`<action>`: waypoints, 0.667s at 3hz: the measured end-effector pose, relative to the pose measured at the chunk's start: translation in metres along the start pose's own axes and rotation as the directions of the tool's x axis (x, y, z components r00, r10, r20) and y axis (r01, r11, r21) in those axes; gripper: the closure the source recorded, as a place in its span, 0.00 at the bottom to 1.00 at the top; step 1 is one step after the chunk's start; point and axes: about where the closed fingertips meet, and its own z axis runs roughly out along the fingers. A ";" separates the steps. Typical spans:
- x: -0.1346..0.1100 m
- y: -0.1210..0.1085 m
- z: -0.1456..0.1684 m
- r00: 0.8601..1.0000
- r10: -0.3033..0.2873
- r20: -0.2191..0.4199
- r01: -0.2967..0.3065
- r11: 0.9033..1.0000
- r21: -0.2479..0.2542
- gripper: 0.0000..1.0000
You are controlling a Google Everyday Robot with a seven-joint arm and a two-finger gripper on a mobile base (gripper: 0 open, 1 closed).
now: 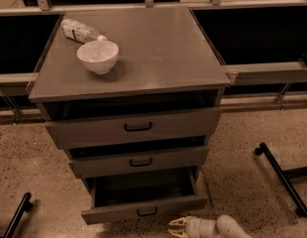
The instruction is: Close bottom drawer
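The bottom drawer (143,209) is the lowest of three grey drawers in a grey cabinet. It is pulled well out, showing its deep empty tray, with a small black handle (147,211) on its front. My gripper (175,227) is at the bottom edge of the view, low by the floor, just in front of and to the right of the drawer front. Its pale fingertips point left toward the handle and do not touch the drawer.
The middle drawer (141,161) and top drawer (137,127) stand slightly out. A white bowl (97,56) and a lying plastic bottle (80,30) are on the cabinet top. Black stand legs lie on the floor at right (282,177) and lower left (17,214).
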 end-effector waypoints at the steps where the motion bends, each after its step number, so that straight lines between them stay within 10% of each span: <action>1: 0.000 -0.027 0.010 0.999 -0.042 0.004 0.042 0.998 0.039 0.85; 2: -0.002 -0.051 0.018 0.998 -0.063 -0.017 0.065 0.994 0.088 1.00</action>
